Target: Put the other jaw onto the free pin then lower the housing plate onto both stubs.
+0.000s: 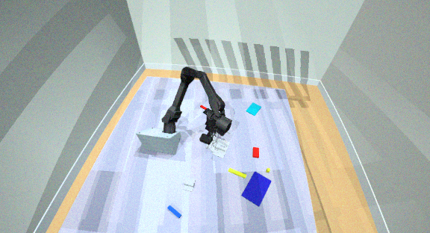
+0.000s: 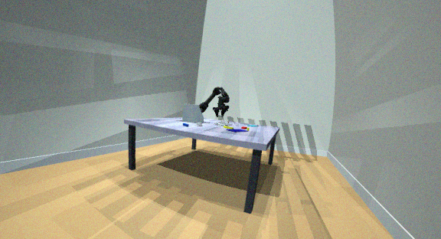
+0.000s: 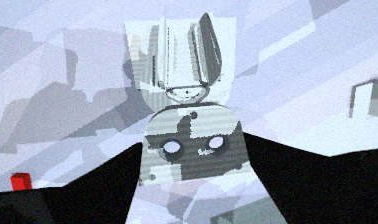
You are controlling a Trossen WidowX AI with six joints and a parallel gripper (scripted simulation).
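My gripper (image 1: 212,137) (image 2: 220,114) (image 3: 192,142) is shut on the pale housing plate (image 2: 220,118) (image 3: 162,167), which has two large holes and a rounded edge. The plate is held above the table. In the wrist view the white base (image 3: 229,35) (image 1: 222,152) lies below and beyond it, with long pale jaw parts (image 3: 178,52) along its middle and a raised, darker-edged part (image 3: 209,47) on the right. The held plate covers the base's near end. The pins, the stubs and whether the teeth mesh cannot be made out.
A small white bracket (image 1: 189,184) (image 3: 361,100) stands to one side. A grey block (image 1: 160,143) is at the arm's foot. Around lie a yellow bar (image 1: 237,173), a blue plate (image 1: 256,189), a red block (image 1: 255,152), a cyan tile (image 1: 254,109), a blue bar (image 1: 174,211) and a red bar (image 1: 203,107).
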